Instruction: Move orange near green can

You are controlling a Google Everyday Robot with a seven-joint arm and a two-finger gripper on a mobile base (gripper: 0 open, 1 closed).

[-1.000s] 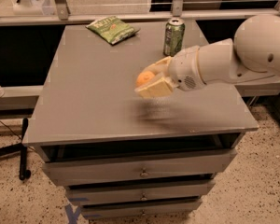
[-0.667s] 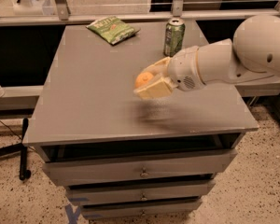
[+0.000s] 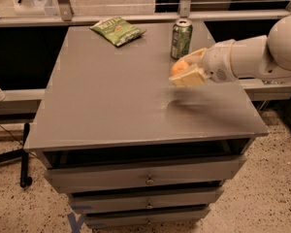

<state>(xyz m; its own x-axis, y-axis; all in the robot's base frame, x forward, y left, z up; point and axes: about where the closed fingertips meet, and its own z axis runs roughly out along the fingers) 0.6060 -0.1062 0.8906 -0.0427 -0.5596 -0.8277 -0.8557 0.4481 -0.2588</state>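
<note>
**One orange in the tool, one can just behind it**

The tool [image 3: 185, 68] hangs over the right part of the counter [image 3: 106, 101], at the end of a white arm [image 3: 247, 57] that reaches in from the right. Its two fingers [image 3: 188, 77] are closed on the single orange [image 3: 177, 68], one pale finger above the fruit and one below it. The orange shows between them on the side away from the arm. It is held off the counter, and a blurred shadow [image 3: 203, 98] lies on the grey top below the tool and a little toward the front edge.

One green can [image 3: 181, 39] stands upright just behind the tool, near the counter's back edge. It is close to the orange, but a sliver of grey top shows between them, so they do not touch.

One green bag [image 3: 117, 30] lies flat well off to the tool's far side, beyond the can and also toward the back edge. It is well apart from both the can and the orange.

These are the only loose things on the counter: one orange, one can, one bag.

Below the top, facing the camera, sit three drawers [image 3: 145, 174], stacked one under another, each with one small knob at its middle.
</note>
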